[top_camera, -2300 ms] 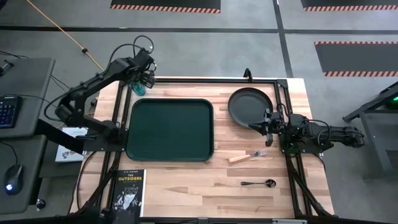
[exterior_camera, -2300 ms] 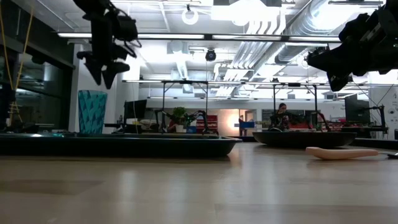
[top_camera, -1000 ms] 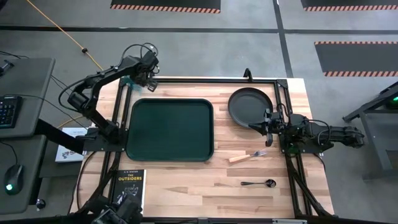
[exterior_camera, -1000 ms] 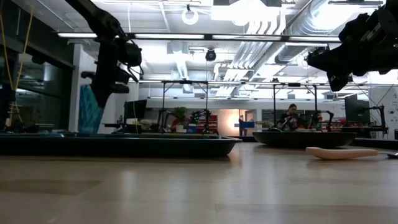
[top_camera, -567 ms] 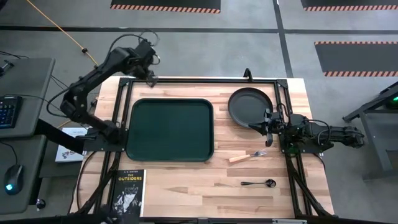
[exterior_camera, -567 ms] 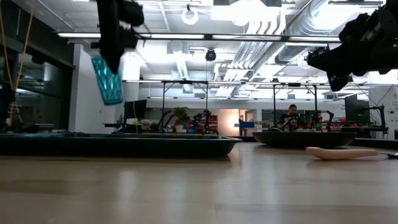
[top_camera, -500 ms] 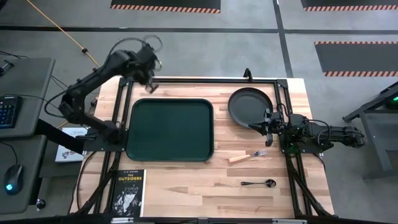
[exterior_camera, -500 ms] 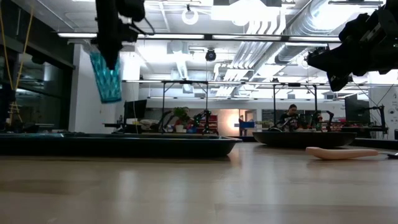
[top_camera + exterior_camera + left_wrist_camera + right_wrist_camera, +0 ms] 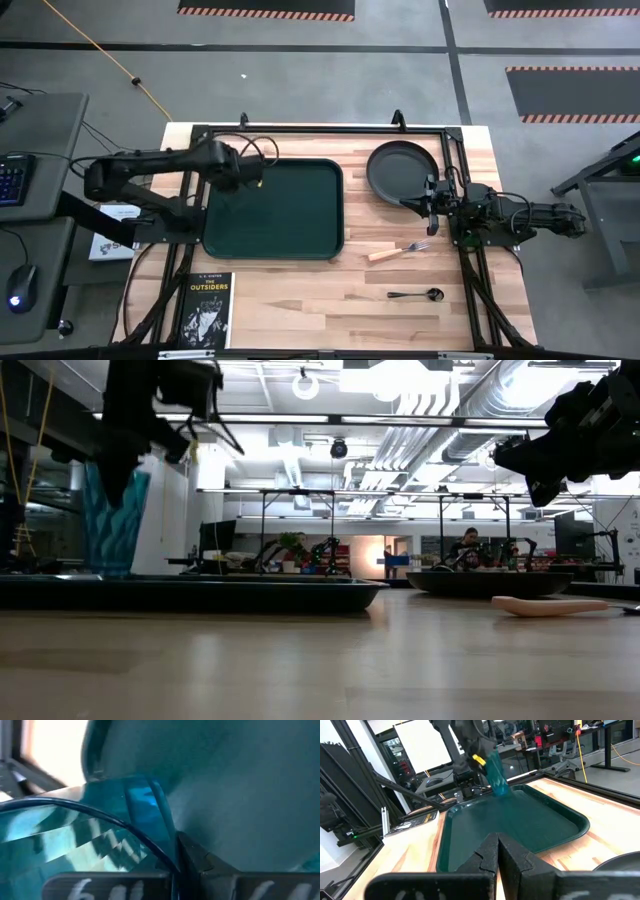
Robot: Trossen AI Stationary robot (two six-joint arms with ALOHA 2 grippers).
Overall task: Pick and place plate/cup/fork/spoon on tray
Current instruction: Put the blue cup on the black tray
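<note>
Overhead, the left gripper (image 9: 250,180) pinches the cup (image 9: 256,183) over the tray's (image 9: 300,235) left edge; plate (image 9: 398,170), fork (image 9: 398,250) and spoon (image 9: 416,294) remain on the table. Low down, the cup (image 9: 113,520) looks almost seated. Wrist-side, the idle right gripper (image 9: 498,851) is pressed together.

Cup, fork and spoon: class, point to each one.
cup (image 9: 496,770), right wrist view, on its teal side wall.
fork (image 9: 386,254), high view, on its tan handle.
spoon (image 9: 433,294), high view, on its bowl.
</note>
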